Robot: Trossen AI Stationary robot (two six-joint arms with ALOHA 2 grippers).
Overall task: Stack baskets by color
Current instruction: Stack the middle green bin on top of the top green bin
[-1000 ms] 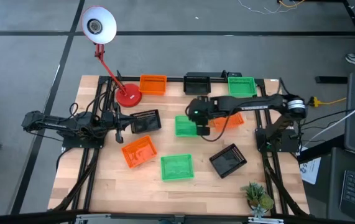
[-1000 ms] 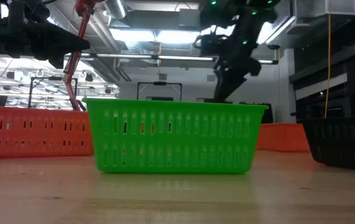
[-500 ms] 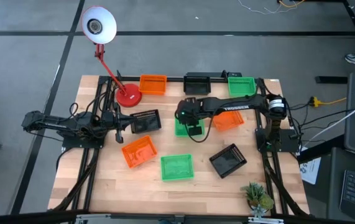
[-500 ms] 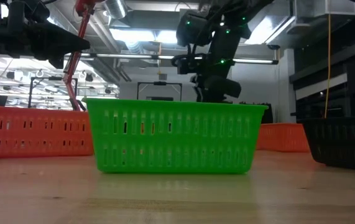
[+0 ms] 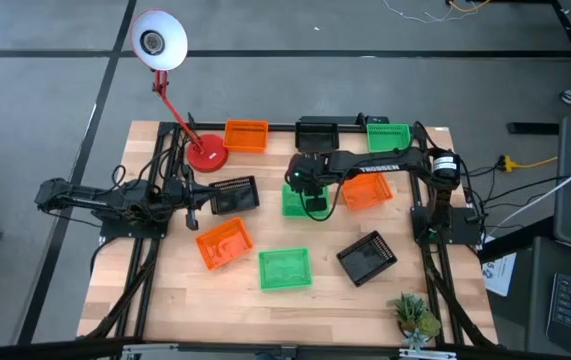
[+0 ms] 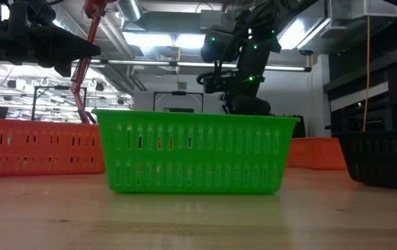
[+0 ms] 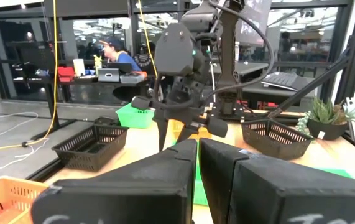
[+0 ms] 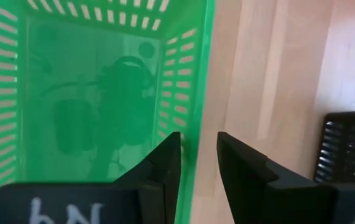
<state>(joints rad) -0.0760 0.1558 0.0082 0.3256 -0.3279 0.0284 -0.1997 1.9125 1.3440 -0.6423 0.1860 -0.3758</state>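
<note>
Green basket (image 8: 96, 106): perforated walls, glossy floor, seemingly empty.

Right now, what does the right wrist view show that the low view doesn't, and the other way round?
Only the right wrist view shows the right claw open, its fingers either side of one wall of the middle green basket, with a black basket beyond. Only the low view shows the front green basket filling the foreground, an orange basket beside it, and the lamp's red arm. Both show the right arm's claw, the wooden table and a black basket.
</note>
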